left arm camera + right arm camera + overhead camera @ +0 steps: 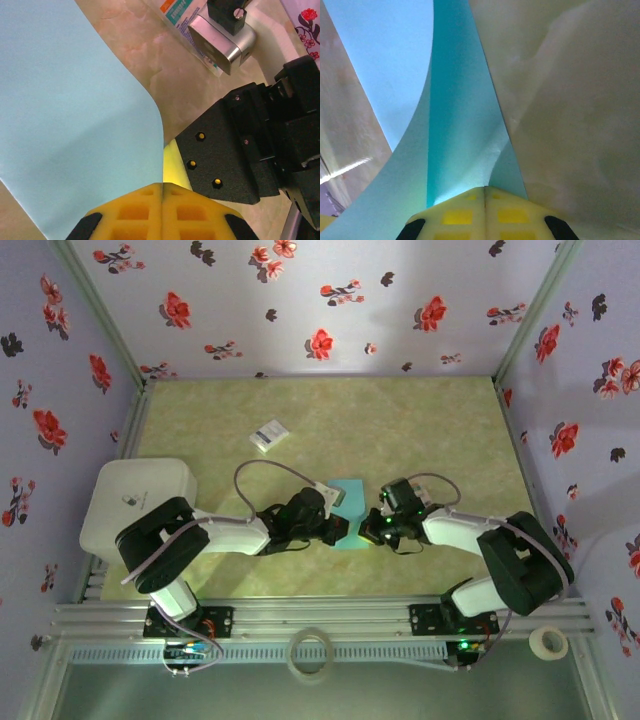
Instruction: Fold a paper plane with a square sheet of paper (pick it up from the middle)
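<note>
The left claw [162, 196] is seen clenched, its yellow pads [135, 212] pressed together on an edge of the square sheet of paper [75, 110], whose teal surface is spread up and to the left of the pads and ends in a curved edge. The right claw [485, 194] is likewise clenched on the same sheet, which is pinched between its pads and curled upward into a trough ahead of them. From above, the two claws are found almost tip to tip near the middle of the tabletop [430, 430], with the sheet caught between them and reaching a little beyond, toward the back. A small white card [268, 435] is seen farther back and to the left, well apart from the sheet. A white box [140, 505] is set at the tabletop's left edge, and two tape rolls [310, 653] are laid by the front rail.
</note>
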